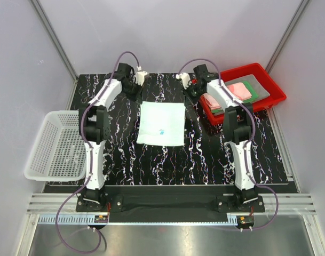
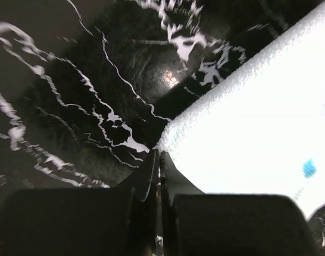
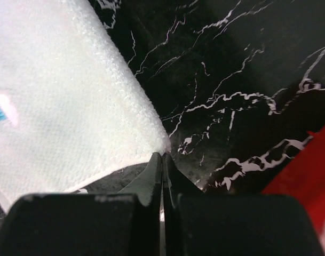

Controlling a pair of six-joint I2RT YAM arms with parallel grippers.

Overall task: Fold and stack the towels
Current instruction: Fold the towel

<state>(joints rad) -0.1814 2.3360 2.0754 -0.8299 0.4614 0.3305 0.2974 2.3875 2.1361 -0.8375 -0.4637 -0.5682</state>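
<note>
With L gripper (image 2: 159,160) & R gripper (image 3: 162,162) each pinched closed on a far corner of the pale towel (image 1: 161,122) lying flat at table centre, lift both evenly, draw toward near edge, keep corners aligned.

No lettering, brand, number or sign can be read anywhere in these views. The only mark is a small blue tag or print on the pale blue-white towel (image 1: 161,122) spread on the black marbled table (image 1: 215,160); it shows as a blurred blue fleck in both wrist views, too small and soft to make out any characters. The red tray (image 1: 274,96) and the white basket (image 1: 55,146) carry no visible labels.
</note>
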